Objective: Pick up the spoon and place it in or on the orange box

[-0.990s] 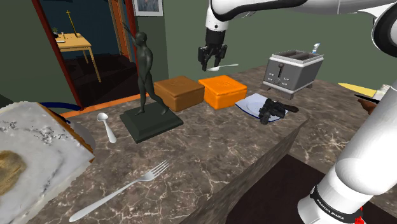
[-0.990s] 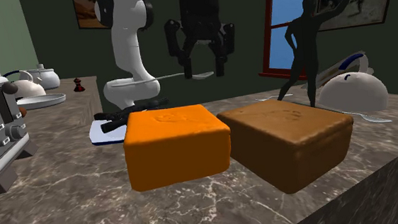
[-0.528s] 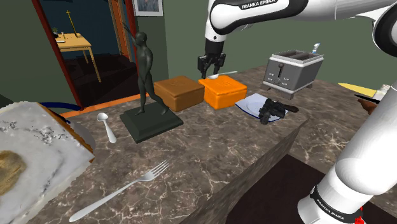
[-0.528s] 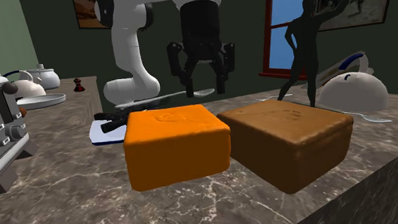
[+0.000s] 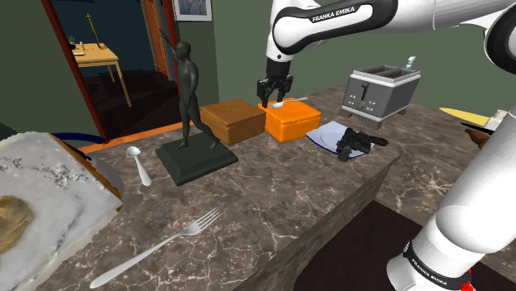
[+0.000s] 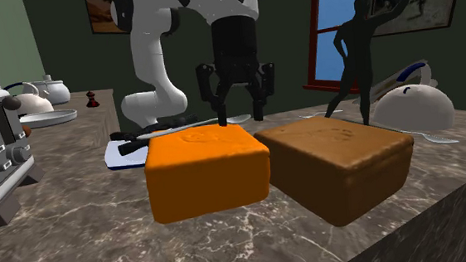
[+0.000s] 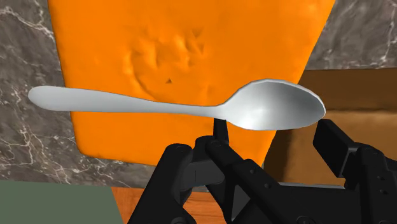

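Spoon (image 7: 191,109): clasped by its bowl, just above the lid of the orange box (image 7: 191,51); in the second exterior view it (image 6: 191,126) looks almost down on the lid, though I cannot tell whether it touches
Gripper (image 7: 273,127): closed on the spoon; one finger at the neck of the bowl, the other at its tip; pointing straight down over the orange box (image 6: 205,169)
Done, as I judge: spoon picked up and brought over the orange box (image 5: 291,121)
Left, as I judge: let go so the spoon rests on the lid; then lift the gripper (image 5: 275,91) clear
Long axis: about level, lying across the lid; in line with the way the fingers close
Bowl end: hollow side up; at the lid's edge next to the brown box (image 7: 331,95)
Handle end: points away from the brown box; its tip reaches just past the lid's opposite edge, over the counter (image 7: 25,146)
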`<action>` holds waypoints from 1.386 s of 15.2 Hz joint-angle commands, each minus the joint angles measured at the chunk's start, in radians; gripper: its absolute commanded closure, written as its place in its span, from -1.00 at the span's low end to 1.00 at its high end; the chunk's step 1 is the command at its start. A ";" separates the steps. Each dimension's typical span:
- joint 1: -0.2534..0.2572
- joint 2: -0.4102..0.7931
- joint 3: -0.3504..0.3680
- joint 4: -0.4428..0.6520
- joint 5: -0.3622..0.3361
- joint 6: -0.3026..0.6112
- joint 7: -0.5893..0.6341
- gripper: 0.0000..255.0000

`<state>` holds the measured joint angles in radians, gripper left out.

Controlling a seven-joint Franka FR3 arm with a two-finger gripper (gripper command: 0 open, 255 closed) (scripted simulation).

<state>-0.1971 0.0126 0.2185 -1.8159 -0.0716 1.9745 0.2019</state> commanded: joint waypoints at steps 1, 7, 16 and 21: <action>0.000 0.000 0.000 0.000 0.000 0.000 0.000 1.00; 0.000 0.000 0.000 0.000 0.000 0.000 0.000 -1.00; 0.002 -0.022 0.002 0.100 0.007 -0.121 -0.005 -1.00; 0.002 -0.022 0.002 0.100 0.007 -0.121 -0.005 -1.00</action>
